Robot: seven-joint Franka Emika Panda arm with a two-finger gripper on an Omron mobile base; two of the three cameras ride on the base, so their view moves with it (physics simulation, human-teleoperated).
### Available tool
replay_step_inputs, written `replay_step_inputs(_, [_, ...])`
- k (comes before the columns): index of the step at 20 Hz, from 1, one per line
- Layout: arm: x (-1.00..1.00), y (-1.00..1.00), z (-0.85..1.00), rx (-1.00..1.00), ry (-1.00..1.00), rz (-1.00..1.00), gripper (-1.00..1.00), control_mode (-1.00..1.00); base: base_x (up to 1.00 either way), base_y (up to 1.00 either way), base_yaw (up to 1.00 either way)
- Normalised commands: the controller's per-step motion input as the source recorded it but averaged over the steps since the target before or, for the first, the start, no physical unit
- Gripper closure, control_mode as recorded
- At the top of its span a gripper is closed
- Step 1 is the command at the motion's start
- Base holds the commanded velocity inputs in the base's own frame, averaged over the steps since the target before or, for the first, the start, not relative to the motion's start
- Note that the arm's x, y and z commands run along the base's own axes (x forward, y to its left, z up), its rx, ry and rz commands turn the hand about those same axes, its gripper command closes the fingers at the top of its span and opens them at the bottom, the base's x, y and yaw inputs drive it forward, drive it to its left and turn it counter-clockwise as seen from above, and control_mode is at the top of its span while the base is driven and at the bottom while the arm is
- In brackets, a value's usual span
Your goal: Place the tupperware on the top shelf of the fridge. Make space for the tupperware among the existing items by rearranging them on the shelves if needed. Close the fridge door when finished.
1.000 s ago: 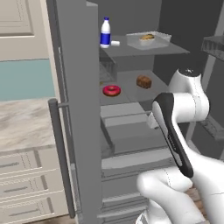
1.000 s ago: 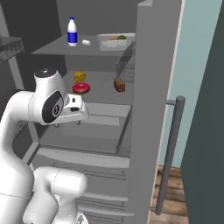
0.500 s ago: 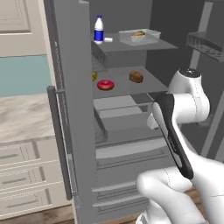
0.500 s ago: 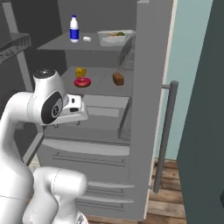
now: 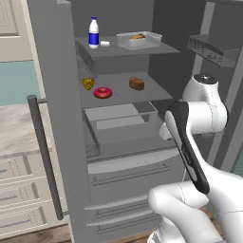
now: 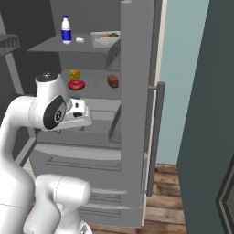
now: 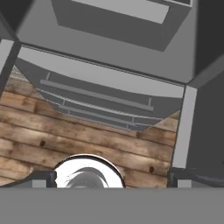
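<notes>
The tupperware [image 5: 138,40] [image 6: 106,38] rests on the right half of the top shelf [image 5: 161,47] of the open fridge [image 5: 52,95]. A white bottle [image 5: 94,32] [image 6: 66,29] and a small white block [image 5: 105,43] stand to its left. On the shelf below lie a cheese wedge [image 5: 88,84], a red doughnut [image 5: 102,92] and a brown loaf chunk [image 5: 136,83]. My gripper [image 7: 111,179] is open and empty, well below those shelves. It points down at the drawer fronts [image 7: 100,94] and the wooden floor.
Both fridge doors stand open: one with a bar handle [image 5: 43,156] on the left, one with its handle [image 6: 155,137] on the right. Wire baskets [image 5: 213,50] line the door. A grey drawer [image 5: 121,118] sticks out under the second shelf. Pale cabinet drawers [image 5: 21,199] sit at left.
The whole picture has slid left in both base views, so the base has moved. The arm keeps its pose, the gripper stays open, and the fridge items have not moved.
</notes>
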Motion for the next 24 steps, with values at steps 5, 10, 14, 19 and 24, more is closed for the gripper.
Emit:
replay_step_inputs(5, [0.0, 0.0, 0.0, 0.0, 0.0, 0.0, -1.0, 1.0, -0.47, -0.06, 0.0])
replay_step_inputs(10, [0.01, 0.02, -0.02, 0.0, 0.0, 0.0, -1.0, -1.0, -0.08, 0.01, 0.0])
replay_step_inputs(14, [0.07, 0.02, 0.0, 0.0, 0.0, 0.0, -1.0, -1.0, 0.0, 0.0, 0.0])
replay_step_inputs(19, [0.03, 0.03, 0.0, 0.0, 0.0, 0.01, -1.0, -1.0, 0.0, 0.0, 0.0])
replay_step_inputs(24, [-0.22, 0.57, 0.0, -0.13, -0.02, 0.14, -1.0, -1.0, 0.0, 0.0, 0.0])
